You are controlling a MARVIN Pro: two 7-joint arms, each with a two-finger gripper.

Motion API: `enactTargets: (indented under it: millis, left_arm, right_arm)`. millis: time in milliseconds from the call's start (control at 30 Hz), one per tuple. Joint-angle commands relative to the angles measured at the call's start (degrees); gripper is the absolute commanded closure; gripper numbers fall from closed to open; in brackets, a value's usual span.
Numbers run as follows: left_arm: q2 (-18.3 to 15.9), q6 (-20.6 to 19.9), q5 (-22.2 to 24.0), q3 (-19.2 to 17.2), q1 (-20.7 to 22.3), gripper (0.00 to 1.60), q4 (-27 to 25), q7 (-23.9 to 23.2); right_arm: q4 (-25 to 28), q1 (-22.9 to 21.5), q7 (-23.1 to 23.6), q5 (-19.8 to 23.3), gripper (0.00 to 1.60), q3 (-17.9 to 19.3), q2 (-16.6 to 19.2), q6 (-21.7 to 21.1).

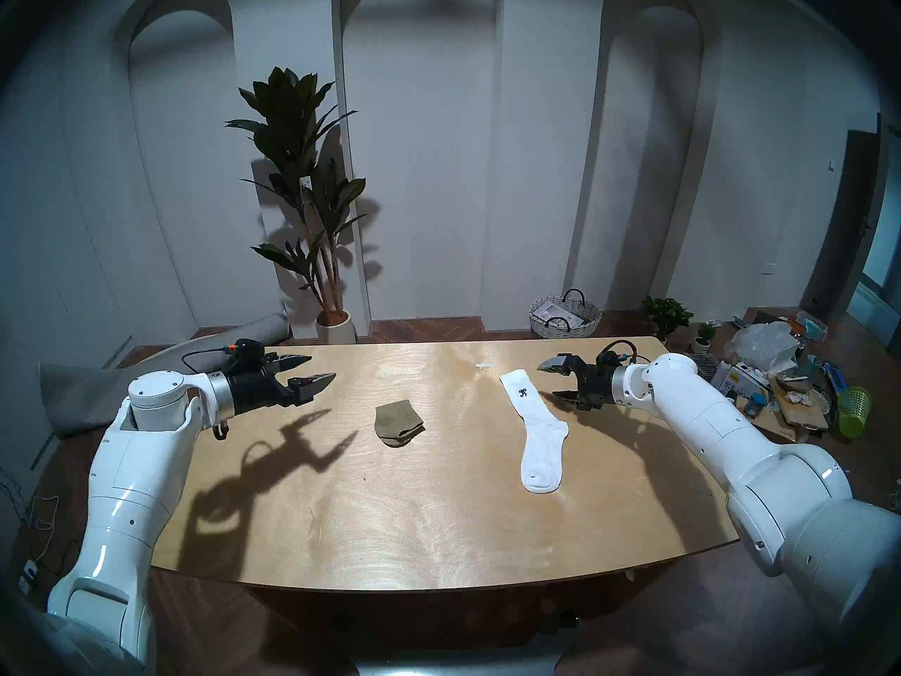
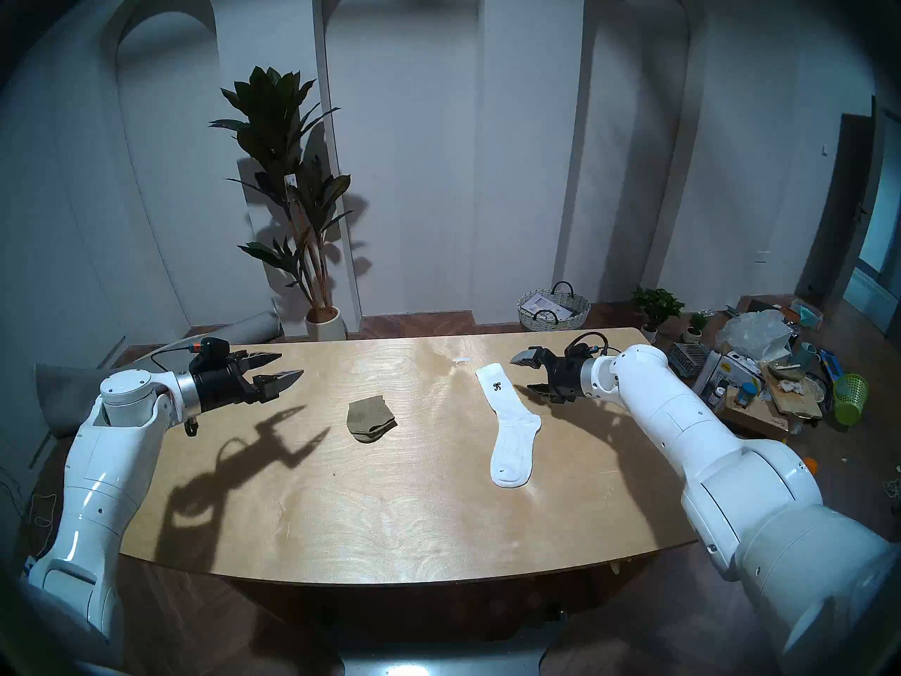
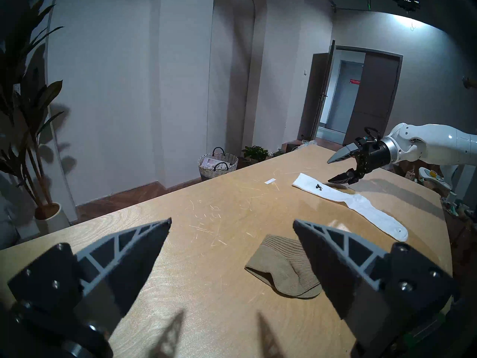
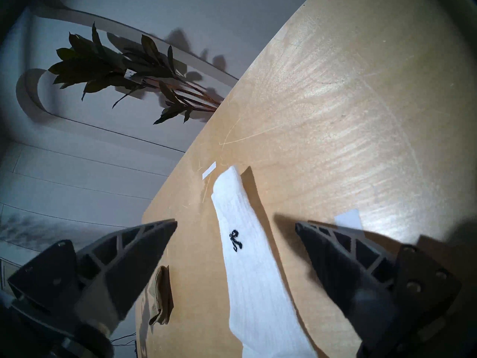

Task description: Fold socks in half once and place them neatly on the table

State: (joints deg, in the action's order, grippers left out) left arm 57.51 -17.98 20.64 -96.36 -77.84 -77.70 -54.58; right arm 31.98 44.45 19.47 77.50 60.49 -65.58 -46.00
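So both socks are just lying on the table (image 1: 439, 514), nothing held. The olive-brown sock (image 1: 398, 422) sits left of centre, looks folded over already. The white sock (image 1: 536, 433) is stretched out flat on the right, cuff at the far end with its little black emblem (image 1: 523, 393) showing.

Left gripper (image 1: 317, 372) hangs above the table's left side, jaws wide apart and empty. Right gripper (image 1: 556, 380) is spread wide too, just beside the white sock's cuff.

Containers: a woven basket (image 1: 564, 316) on the floor behind the table has some papers inside. There's also a small white paper strip (image 1: 483, 366) near the cuff.
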Motion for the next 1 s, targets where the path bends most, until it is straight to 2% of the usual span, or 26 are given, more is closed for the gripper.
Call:
enactTargets:
  millis: [0,367,967]
  left_arm:
    - [0.2,-0.8,0.5,-1.2,-0.4,0.0,-3.5,1.2]
    - [0.7,-3.4,0.8,-2.6,-2.5,0.0,-7.6,3.9]
    - [1.9,-7.9,1.2,-4.6,-6.5,0.0,-13.7,8.4]
  right_arm:
    - [-1.0,-3.7,-0.7,-0.6,0.0,-0.4,-3.0,1.2]
    - [-4.4,-6.0,-2.9,-3.0,0.0,-1.7,-5.6,2.8]
    - [-9.6,-7.9,-3.4,-5.7,0.0,-4.0,-6.5,4.4]
